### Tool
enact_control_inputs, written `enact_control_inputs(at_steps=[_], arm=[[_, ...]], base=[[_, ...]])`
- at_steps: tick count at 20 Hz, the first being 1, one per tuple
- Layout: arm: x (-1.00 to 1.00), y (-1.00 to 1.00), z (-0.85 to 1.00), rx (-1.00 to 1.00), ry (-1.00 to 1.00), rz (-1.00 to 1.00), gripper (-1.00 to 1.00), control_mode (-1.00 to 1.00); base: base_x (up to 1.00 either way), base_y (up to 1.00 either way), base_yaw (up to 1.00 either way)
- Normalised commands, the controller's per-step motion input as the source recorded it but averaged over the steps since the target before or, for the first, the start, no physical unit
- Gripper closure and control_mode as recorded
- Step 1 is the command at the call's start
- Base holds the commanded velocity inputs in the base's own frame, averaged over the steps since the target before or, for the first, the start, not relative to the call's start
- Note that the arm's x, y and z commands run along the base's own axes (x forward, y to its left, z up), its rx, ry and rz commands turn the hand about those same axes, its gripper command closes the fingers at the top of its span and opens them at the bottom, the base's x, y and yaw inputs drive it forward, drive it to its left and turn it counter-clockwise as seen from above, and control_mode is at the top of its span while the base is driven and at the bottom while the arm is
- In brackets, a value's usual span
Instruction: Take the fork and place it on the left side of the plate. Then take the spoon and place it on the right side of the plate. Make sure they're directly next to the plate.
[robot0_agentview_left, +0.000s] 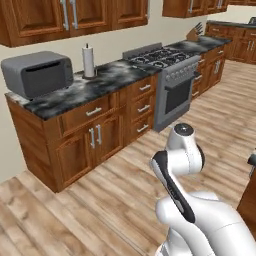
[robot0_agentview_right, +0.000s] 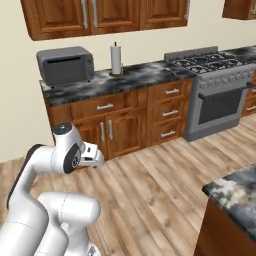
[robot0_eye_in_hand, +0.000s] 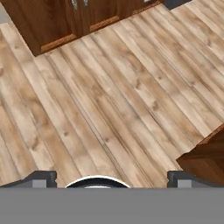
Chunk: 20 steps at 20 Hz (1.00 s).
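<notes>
The fork, the spoon and the plate are out of view. My gripper (robot0_eye_in_hand: 112, 178) is open, its two dark fingertips (robot0_eye_in_hand: 43, 177) standing far apart at the bottom of the hand view with nothing between them. It hangs above the bare wooden floor (robot0_eye_in_hand: 113, 100) and looks down at it. In the right base view the arm is folded low, with the white hand (robot0_agentview_right: 91, 154) pointing toward the cabinets.
A dark marble counter (robot0_agentview_left: 100, 82) over wooden cabinets carries a grey microwave (robot0_agentview_left: 37, 74) and a paper towel roll (robot0_agentview_left: 88, 61), with a stove (robot0_agentview_left: 167, 62) to its right. A second marble counter corner (robot0_agentview_right: 235, 192) stands close on the right, its wooden side (robot0_eye_in_hand: 205, 159) beside the gripper.
</notes>
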Motion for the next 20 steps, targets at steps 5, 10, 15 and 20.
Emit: enact_control_inputs(at_steps=[5,10,15,20], arm=[[0.00,0.00,0.00,0.00,0.00,0.00,-1.00,1.00],[0.00,0.00,0.00,0.00,0.00,0.00,-1.00,1.00],[0.00,0.00,0.00,0.00,0.00,0.00,-1.00,1.00],[0.00,0.00,0.00,0.00,0.00,0.00,-1.00,1.00]], base=[[1.00,0.01,-0.35],[1.00,0.00,-0.40],[1.00,0.00,-0.38],[1.00,0.03,-0.35]])
